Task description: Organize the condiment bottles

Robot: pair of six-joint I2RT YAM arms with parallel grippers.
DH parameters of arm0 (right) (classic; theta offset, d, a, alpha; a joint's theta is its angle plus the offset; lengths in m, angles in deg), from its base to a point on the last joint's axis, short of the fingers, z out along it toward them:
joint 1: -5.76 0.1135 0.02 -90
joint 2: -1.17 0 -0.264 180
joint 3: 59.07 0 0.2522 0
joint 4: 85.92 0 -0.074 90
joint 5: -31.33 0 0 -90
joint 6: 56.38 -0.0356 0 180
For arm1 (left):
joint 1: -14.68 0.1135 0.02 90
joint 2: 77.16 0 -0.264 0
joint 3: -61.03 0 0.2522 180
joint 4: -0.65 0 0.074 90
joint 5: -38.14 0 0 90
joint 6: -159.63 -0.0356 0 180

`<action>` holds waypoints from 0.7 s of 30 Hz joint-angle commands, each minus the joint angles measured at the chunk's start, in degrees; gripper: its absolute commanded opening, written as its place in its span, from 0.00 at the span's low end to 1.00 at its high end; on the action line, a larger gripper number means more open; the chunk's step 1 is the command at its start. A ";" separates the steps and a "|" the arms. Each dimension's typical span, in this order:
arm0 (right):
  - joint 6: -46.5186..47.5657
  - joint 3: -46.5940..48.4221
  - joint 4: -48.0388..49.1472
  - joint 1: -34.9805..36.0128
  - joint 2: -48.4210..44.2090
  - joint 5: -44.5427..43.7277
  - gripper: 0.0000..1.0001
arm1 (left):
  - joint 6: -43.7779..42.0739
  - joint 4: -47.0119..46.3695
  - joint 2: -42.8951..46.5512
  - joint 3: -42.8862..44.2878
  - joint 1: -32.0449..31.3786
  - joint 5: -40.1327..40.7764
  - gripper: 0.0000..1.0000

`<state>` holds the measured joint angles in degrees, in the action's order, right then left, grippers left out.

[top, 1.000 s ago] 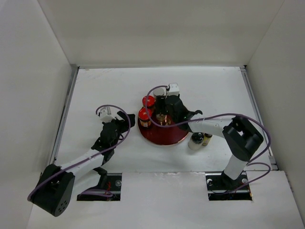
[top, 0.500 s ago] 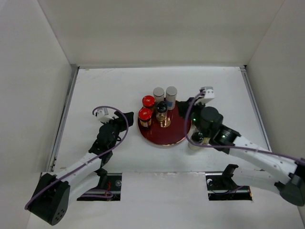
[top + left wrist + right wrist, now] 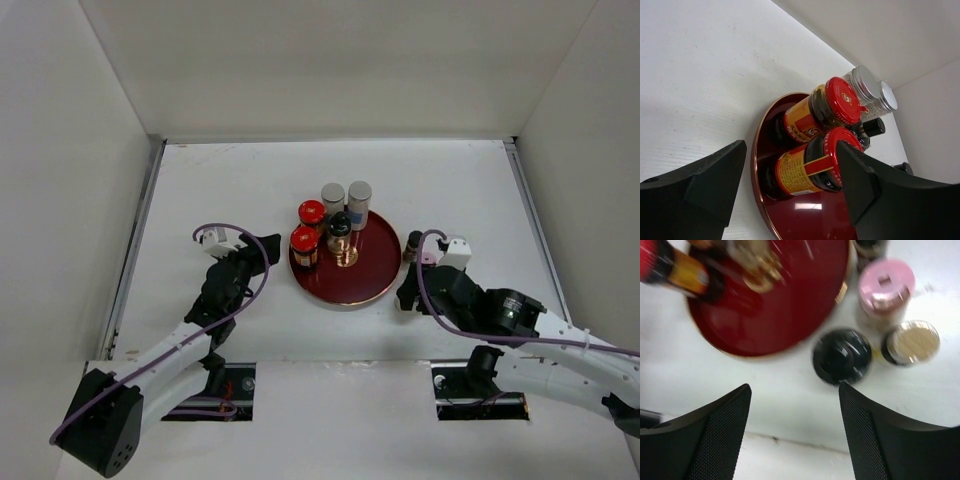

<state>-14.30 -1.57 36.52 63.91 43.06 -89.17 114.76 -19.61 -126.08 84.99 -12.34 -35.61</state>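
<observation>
Top view: tray (image 3: 345, 288) sits mid-counter. Two red-cap jars (image 3: 303, 240) and a slim black-cap bottle (image 3: 341, 222) stand on its far half. Two silver-cap jars (image 3: 360, 192) are at its far rim, on or just off it, I can't tell. One dark bottle (image 3: 411, 245) stands on the counter right of the tray, and my right arm hides the other loose ones. My left pincer (image 3: 262, 250) is near the tray's left rim, my right pincer (image 3: 404, 298) by its near-right rim.

Left wrist: left pincer (image 3: 790, 150) spread, holding nothing, aimed at the red-cap jars (image 3: 810, 165).
- Risk: they're packed tight. Pushing in shoves the near one into the other and the bottles behind.
- Room: bare counter toward the left edge.

Right wrist (blurred): right pincer (image 3: 795, 390) spread, empty.
- Black-cap jar (image 3: 842, 355) sits just off the tray rim (image 3: 840, 292), with a tan-cap bottle (image 3: 912, 342) right beside it and a pink-cap jar (image 3: 887, 282) just beyond.
- Risk: a wide jaw dropping on the black cap likely clips the tan-cap bottle or the rim and tips something. The blur makes aiming worse.
- Room: the tray's near half is bare red, with open counter toward the near edge.
</observation>
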 commanded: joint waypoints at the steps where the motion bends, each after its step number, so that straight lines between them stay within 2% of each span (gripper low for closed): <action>1: -6.92 3.80 -14.02 1.57 0.56 -1.49 0.77 | -0.30 -1.49 1.11 -0.44 0.35 -0.25 0.72; 5: -7.63 2.23 -14.40 0.52 3.19 -1.40 0.80 | -0.13 -0.87 1.47 -0.27 0.53 -0.25 0.72; 9: -4.65 0.20 -7.47 -1.68 6.36 -2.46 0.80 | -0.04 -0.70 1.64 -0.44 0.44 -0.69 0.72; 14: 0.54 -2.17 2.29 -5.45 9.52 0.53 0.80 | 0.14 -1.05 -0.20 -0.18 0.00 -0.96 0.73; 21: 3.27 -4.37 9.42 -9.24 12.16 -0.44 0.81 | 0.49 -2.10 -2.49 0.09 -0.53 -1.39 0.73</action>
<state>-13.43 -5.76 39.30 55.49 54.52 -89.02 114.87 -18.93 -127.74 84.92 -12.43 -36.07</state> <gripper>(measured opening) 0.806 0.727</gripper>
